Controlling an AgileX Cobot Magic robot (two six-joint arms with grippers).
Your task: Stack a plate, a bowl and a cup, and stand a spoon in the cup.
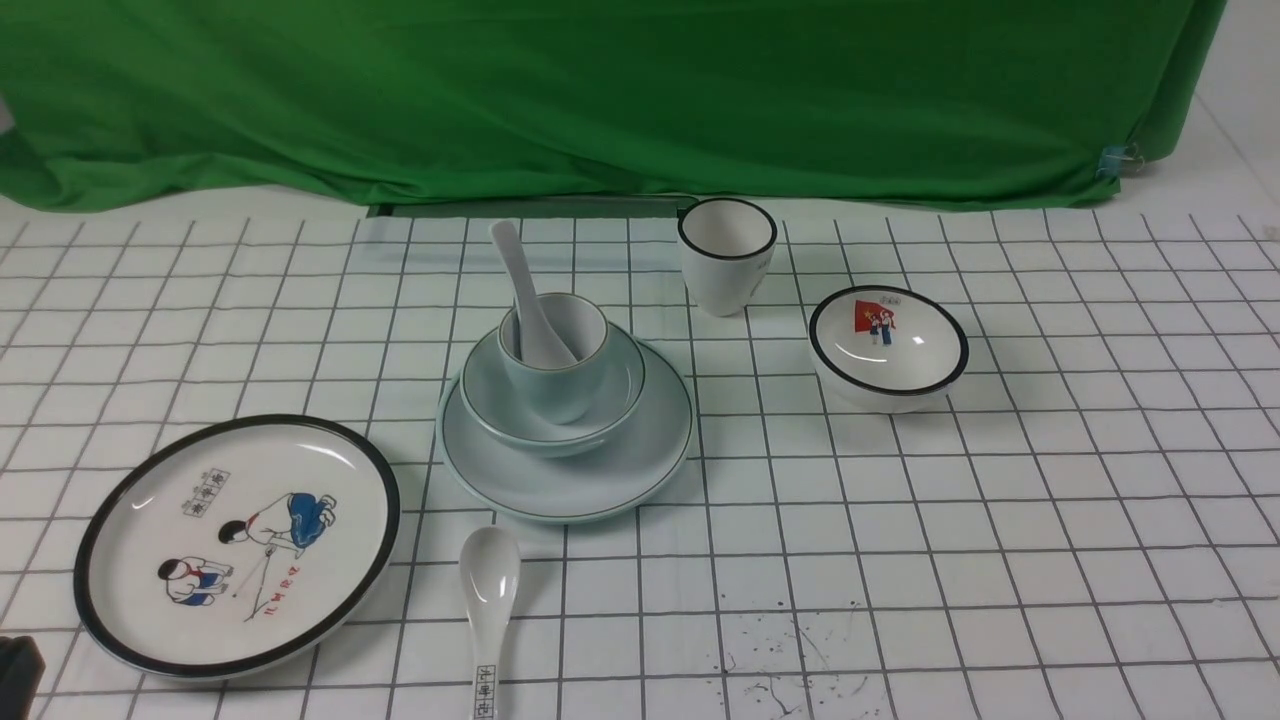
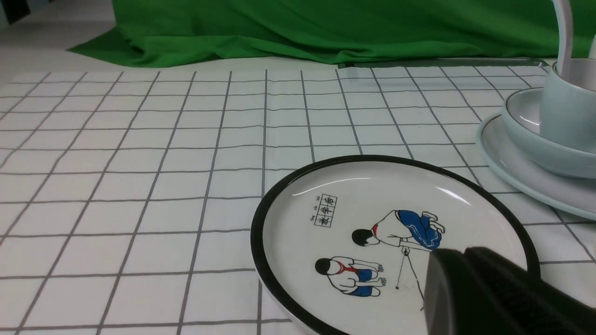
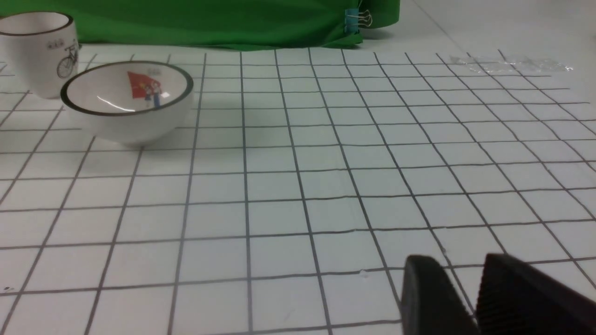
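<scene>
Stacked cup point(image 1: 556, 385) well apart from right pincer point(image 3: 458, 284)

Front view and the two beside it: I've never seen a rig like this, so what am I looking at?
A two-armed robot. The front view looks forward from between its arms; each wrist view comes from one arm's wrist camera. On the gridded surface, a plain plate carries a bowl, a cup and a leaning spoon. Around them lie black-rimmed tableware and a marked spoon. The left gripper looks shut, the right open; neither holds anything.
</scene>
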